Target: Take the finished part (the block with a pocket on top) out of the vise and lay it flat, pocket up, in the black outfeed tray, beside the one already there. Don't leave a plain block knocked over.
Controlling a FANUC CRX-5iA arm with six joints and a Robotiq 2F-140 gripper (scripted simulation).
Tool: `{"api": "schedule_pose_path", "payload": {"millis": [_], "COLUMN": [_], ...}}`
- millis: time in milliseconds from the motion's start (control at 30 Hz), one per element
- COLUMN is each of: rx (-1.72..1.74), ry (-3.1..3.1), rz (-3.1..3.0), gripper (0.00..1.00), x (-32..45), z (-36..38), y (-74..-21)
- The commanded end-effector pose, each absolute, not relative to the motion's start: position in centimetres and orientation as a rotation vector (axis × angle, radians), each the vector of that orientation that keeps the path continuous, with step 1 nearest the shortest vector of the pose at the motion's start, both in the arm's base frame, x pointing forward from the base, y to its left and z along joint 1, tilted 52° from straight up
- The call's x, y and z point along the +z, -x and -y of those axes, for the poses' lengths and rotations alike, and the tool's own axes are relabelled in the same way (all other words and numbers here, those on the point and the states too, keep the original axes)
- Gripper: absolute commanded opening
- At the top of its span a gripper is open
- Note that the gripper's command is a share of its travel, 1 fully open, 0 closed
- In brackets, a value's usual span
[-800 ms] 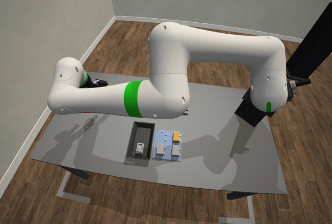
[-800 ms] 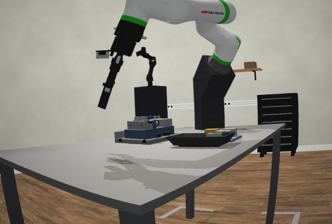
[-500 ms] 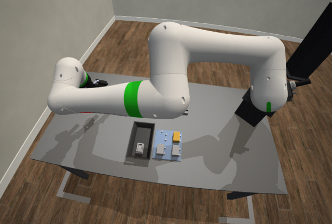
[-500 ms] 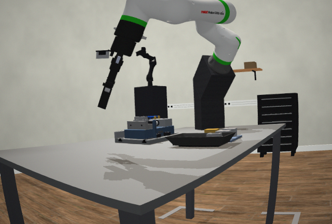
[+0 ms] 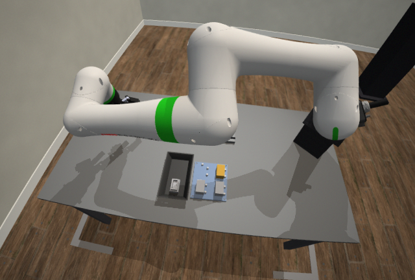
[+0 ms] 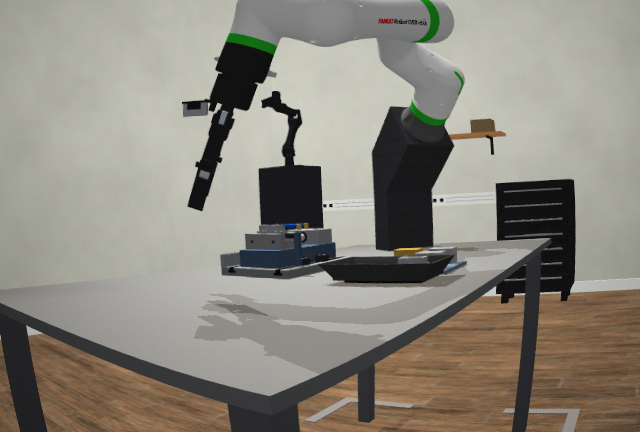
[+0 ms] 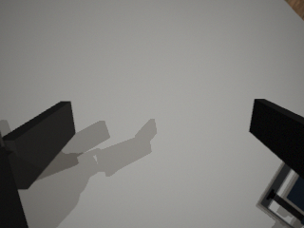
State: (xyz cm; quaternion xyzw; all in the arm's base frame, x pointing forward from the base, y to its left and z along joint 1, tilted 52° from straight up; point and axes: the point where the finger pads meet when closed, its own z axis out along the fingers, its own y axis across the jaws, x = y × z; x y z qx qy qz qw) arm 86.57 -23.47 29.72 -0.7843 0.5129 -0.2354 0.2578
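Observation:
My gripper (image 6: 199, 200) hangs open and empty, well above the table and to the left of the vise (image 6: 281, 251). In the wrist view the two black fingers stand wide apart (image 7: 161, 138) over bare grey table, with a corner of the vise (image 7: 285, 201) at the bottom right. The part in the vise is too small to make out, and my arm hides the vise in the overhead view. The black outfeed tray (image 5: 176, 175) holds one pocketed block (image 5: 174, 185) lying flat near its front end. The tray also shows in the side view (image 6: 385, 267).
A blue plate (image 5: 209, 185) right of the tray carries two plain grey blocks (image 5: 201, 185) (image 5: 220, 188) and an orange block (image 5: 220, 170), all upright. A black box with a small arm (image 6: 289, 194) stands behind the vise. My pedestal (image 6: 408, 184) is at the table's back.

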Motion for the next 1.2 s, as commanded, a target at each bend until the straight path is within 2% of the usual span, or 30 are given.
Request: {"api": "schedule_pose_path", "payload": {"millis": [0, 233, 300, 333, 800, 867, 900, 1167], "rx": [-0.563, -0.426, -0.426, -0.373, -0.149, -0.149, -0.108, -0.017], "ry": [2.101, 2.036, 2.036, 2.002, 1.78, 1.78, 1.717, 1.531], "rz": [-1.424, -1.482, -1.482, -1.505, -1.604, -1.604, -1.624, -1.67], "gripper": [1.0, 1.0, 1.0, 1.0, 1.0, 1.0, 1.0, 1.0], "x": [26.7, 21.6, 21.6, 19.6, 12.0, 12.0, 10.7, 7.9], "z": [24.7, 26.0, 26.0, 26.3, 25.8, 25.8, 25.2, 23.2], "y": [-84.0, -79.2, -79.2, -77.0, -66.5, -66.5, -64.1, -58.2]}}
